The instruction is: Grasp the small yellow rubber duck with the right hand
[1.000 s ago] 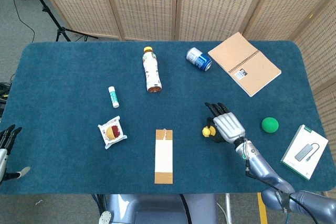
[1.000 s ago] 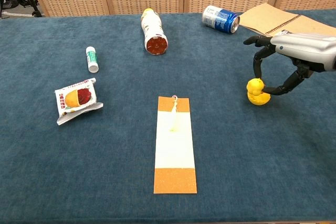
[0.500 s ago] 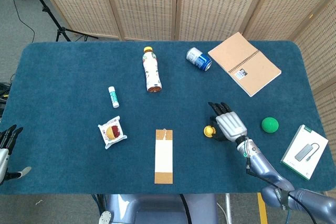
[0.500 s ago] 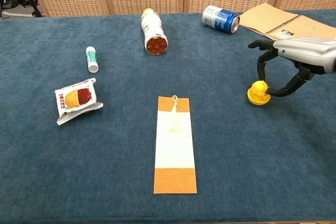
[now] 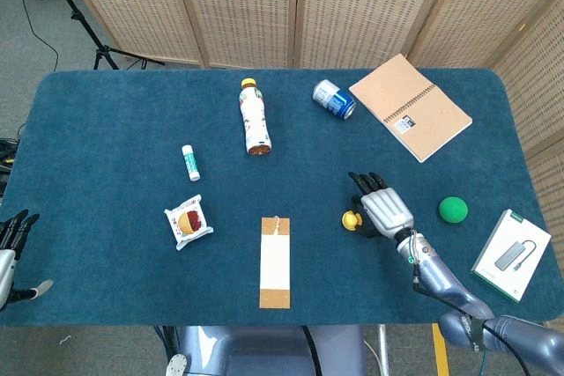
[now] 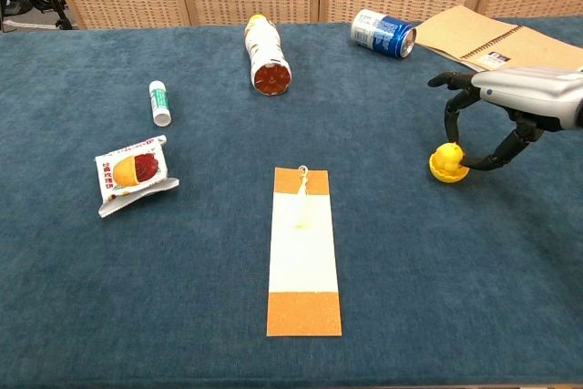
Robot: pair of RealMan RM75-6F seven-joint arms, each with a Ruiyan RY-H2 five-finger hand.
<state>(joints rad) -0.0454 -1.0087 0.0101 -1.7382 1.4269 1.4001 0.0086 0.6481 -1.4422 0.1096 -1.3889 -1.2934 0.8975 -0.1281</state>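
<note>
Head view looks steeply down over the whole counter (image 5: 106, 129); chest view sits lower, nearer, sharing its middle.
</note>
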